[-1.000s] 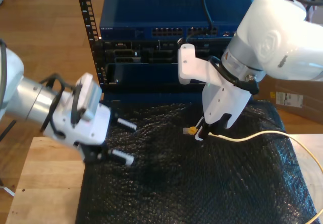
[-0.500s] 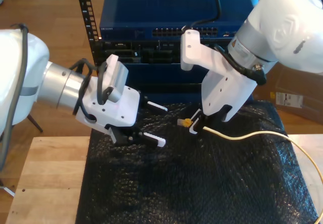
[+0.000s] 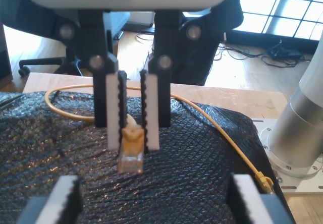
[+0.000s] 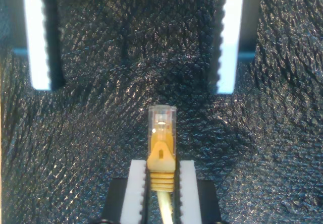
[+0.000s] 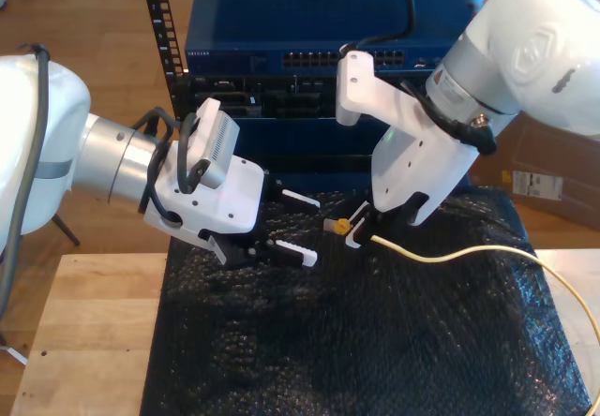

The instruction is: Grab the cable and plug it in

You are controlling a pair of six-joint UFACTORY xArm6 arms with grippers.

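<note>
Long thin yellow network cable, clear plug: grabbed, clamped in my second end effector. My first end effector: open, empty. Plugging in outstanding.

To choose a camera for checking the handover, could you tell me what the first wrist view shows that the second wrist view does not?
First wrist view: the yellow cable running across to the wooden table, and an arm base. Second wrist view: the plug close up, its clear tip readable. Both: my second gripper shut on the plug, the black padded mat, and my first gripper open.
</note>
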